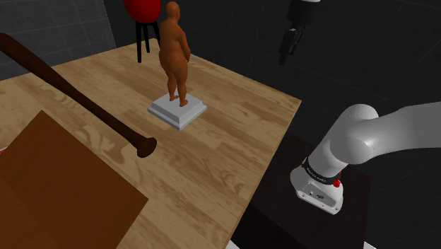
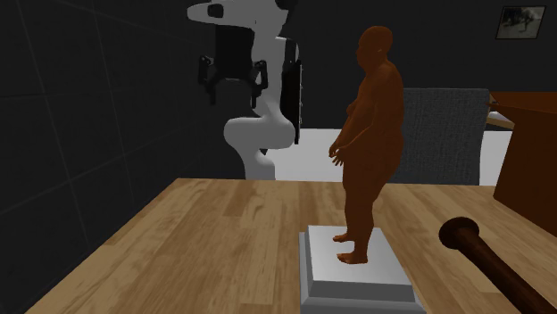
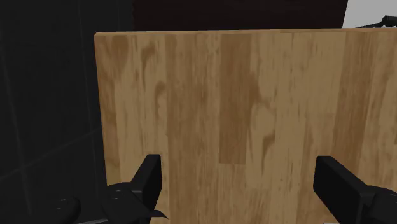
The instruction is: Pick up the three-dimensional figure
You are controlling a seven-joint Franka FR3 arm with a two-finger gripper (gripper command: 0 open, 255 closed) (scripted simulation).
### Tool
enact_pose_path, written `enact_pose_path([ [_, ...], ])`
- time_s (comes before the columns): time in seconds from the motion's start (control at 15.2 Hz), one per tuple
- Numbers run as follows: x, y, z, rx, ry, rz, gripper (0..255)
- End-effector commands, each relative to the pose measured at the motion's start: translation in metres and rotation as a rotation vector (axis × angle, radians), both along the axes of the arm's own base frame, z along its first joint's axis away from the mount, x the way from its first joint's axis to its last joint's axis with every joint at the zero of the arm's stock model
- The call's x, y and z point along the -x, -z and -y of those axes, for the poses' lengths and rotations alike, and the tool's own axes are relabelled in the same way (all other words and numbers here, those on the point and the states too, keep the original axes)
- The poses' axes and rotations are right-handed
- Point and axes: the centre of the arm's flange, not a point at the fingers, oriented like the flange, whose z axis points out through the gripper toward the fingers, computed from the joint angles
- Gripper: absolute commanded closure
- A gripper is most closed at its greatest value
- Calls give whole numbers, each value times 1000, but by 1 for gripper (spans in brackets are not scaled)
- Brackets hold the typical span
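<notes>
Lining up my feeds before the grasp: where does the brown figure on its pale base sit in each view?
Shoulder view: the figure stands on its base at the top, left of centre.
Second exterior view: the figure stands tall, right of centre.
Wrist view: table wood lies between the open fingers.
Shared landmark: the wooden table; in both exterior views the bat's knob lies near the base.

Shoulder behind stand (image 1: 283, 223), second opposite (shared table (image 1: 233, 134))
</notes>
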Motion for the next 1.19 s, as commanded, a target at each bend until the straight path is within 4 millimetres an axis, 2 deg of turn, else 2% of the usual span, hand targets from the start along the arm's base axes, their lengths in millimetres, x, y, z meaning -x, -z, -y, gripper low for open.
enact_pose_path([
  [0.0, 0, 0, 0, 0, 0, 0, 0],
  [0.53, -53, -6, -61, -62, -112, 146, 0],
  [1.12, -103, -27, -136, -132, -238, 310, 0],
])
